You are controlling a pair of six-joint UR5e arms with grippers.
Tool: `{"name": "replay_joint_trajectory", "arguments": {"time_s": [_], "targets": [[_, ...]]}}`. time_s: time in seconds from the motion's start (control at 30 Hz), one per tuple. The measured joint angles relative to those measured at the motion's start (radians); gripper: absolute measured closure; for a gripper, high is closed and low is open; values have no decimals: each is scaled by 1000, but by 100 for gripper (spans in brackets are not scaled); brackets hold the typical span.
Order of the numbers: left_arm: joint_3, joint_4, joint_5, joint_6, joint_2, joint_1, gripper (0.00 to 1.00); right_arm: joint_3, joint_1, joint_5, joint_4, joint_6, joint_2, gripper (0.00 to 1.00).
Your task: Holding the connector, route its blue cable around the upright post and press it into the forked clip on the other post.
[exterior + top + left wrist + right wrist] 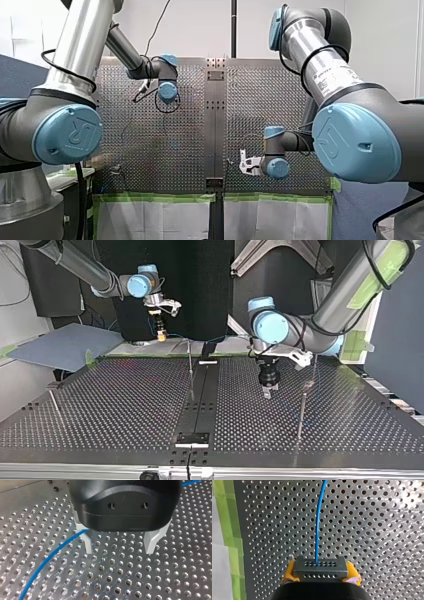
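Connector (320,568) is clamped between the yellow pads (289,573) of my right gripper (321,573), low over the table (125,405) at its arms'-side edge, close to the centre strip (205,390); green tape (227,530) lines that edge just beside it. Blue cable (319,525) leaves the connector's face and runs straight ahead over the perforated surface, unhooked from anything in the right wrist view. My left gripper (119,545) hangs wide apart and empty, low over the table's other half, well in from the edges. The cable passes just beside one of its metal fingers (87,543), outside the gap, not gripped. The top view shows a thin post (191,372) by the centre strip and a second post (301,412) near my left gripper, toward the edge away from the arms. I cannot tell which one carries the forked clip: too small. Step, as I judge it: connector secured, routing not yet done, no wrap showing on either post, clip untouched. The next move calls for carrying the connector so the cable sweeps round the upright post with light tension, low enough to catch the shaft and not ride over its top. Then line the cable up over the fork and push it down. My left gripper looks placed to pinch or guide the cable near the second post; it would need to shift sideways first to get the cable between its fingers.
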Motion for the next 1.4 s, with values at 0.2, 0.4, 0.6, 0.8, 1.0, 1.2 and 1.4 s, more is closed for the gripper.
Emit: {"name": "replay_joint_trajectory", "arguments": {"time_s": [0.2, 0.4, 0.6, 0.8, 1.0, 1.2, 1.4], "targets": [[-15, 8, 2, 5, -15, -5, 0, 0, 0, 0, 0, 0, 0, 99], [-19, 0, -26, 17, -72, -20, 0, 0, 1, 0, 2, 0, 0, 99], [-20, -6, -61, 17, -109, -25, 0, 0, 1, 0, 2, 0, 0, 99], [-20, -13, -83, 18, -124, -30, 0, 0, 1, 0, 2, 0, 0, 99], [-22, -26, -95, 19, -145, -42, 0, 0, 1, 0, 2, 0, 0, 99], [-39, -31, -98, 18, -153, -46, 0, 0, 1, 0, 3, 0, 0, 99], [-65, -23, -98, 15, -190, -59, 0, 0, 3, 0, 5, 0, 0, 99]]}}
